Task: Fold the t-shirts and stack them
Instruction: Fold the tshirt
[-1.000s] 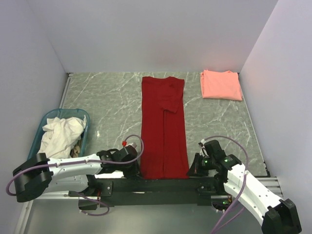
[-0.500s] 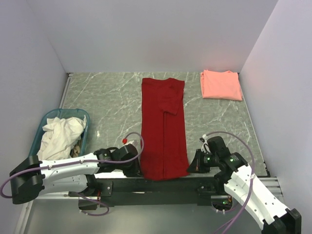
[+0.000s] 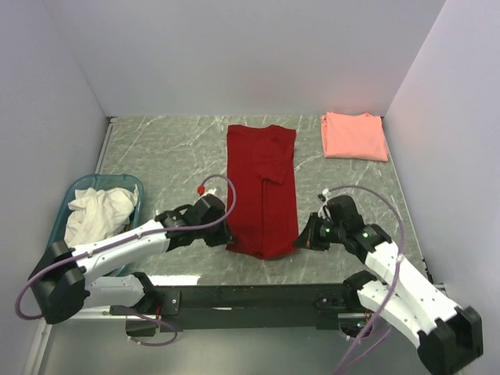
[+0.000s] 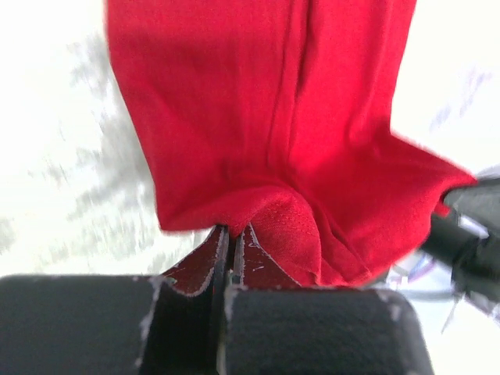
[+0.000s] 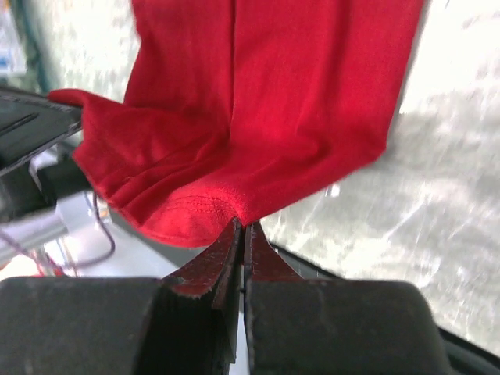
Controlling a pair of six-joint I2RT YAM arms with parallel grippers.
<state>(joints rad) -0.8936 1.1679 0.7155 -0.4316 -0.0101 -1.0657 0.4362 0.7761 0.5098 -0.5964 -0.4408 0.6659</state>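
Basket (image 3: 139, 207) holding crumpled pale cloth (image 3: 98, 215) sat at the left edge of the marbled tabletop (image 3: 172, 156) as I watched from the remote console. Just right of it, my left tool (image 3: 226, 239) was clamped tight on the near left corner of the deep red t-shirt (image 3: 262, 180). Its wrist camera showed the fingers (image 4: 86, 320) pressed together with a fold of red cloth pinched between them. The shirt lay as a long, narrow strip down the middle of the tabletop, collar end toward the far wall, one sleeve folded inward. Its near hem was bunched and sagged between the two tools. On the other side, my right tool (image 3: 301, 241) gripped the near right corner the same way, jaws closed on the stitched hem in its own wrist view. Farther right, in the far corner by the side wall, the salmon-pink t-shirt (image 3: 354, 136) rested folded into a neat rectangle, well apart from the red one and from both arms.
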